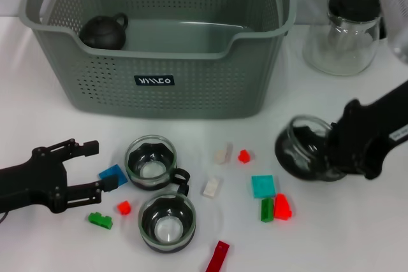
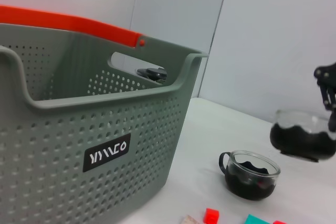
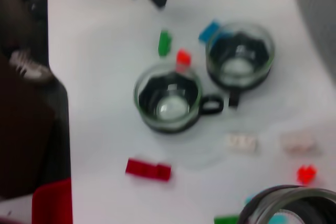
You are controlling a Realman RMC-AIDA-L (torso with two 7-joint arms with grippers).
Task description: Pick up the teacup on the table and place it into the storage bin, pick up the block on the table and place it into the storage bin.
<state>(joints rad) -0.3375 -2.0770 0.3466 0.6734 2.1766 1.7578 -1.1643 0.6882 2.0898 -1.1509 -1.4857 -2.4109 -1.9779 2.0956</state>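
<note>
On your left, the left tool (image 1: 95, 167) hangs spread open above the white tabletop (image 1: 57, 125), one finger near a blue block (image 1: 113, 174). At centre, two glass teacups (image 1: 151, 160) stand before the storage bin (image 1: 159, 81) (a dark teapot (image 1: 104, 31) inside). On your right, the right tool (image 1: 331, 151) grips a third teacup (image 1: 303, 148), lifted and tilted.

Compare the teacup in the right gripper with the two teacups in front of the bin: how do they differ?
The held teacup is lifted and tipped on its side in the right gripper; the two table teacups stand upright, mouths up. The held one sits right of the scattered blocks; the pair sit among them, near the left gripper. All three are clear glass with dark bases.
</note>
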